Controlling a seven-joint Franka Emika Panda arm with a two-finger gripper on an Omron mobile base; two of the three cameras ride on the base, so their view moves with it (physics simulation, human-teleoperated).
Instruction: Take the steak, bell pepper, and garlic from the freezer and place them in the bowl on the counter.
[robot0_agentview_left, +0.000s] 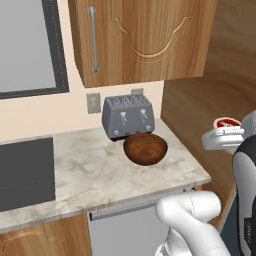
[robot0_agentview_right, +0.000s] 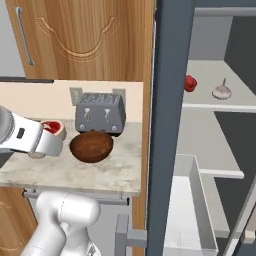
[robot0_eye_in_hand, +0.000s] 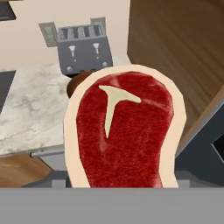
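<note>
We see the gripper (robot0_agentview_right: 56, 131) clamped on the flat, marbled-red steak (robot0_eye_in_hand: 124, 131) with its pale fat rim and white T-shaped bone, held in the air near the round brown wooden bowl (robot0_agentview_left: 145, 148) that sits before the ribbed grey toaster (robot0_agentview_left: 127, 116) on the veined beige counter (robot0_agentview_left: 90, 175).

The left base view looks down and forward from behind the arm, with the counter (robot0_agentview_left: 100, 170) across mid-frame; the right base view faces the same counter from the other side, the freezer (robot0_agentview_right: 167, 125) filling its right half; both share the toaster (robot0_agentview_left: 127, 116) and bowl (robot0_agentview_left: 145, 148); the hand view sits close against the steak (robot0_eye_in_hand: 124, 131).
</note>
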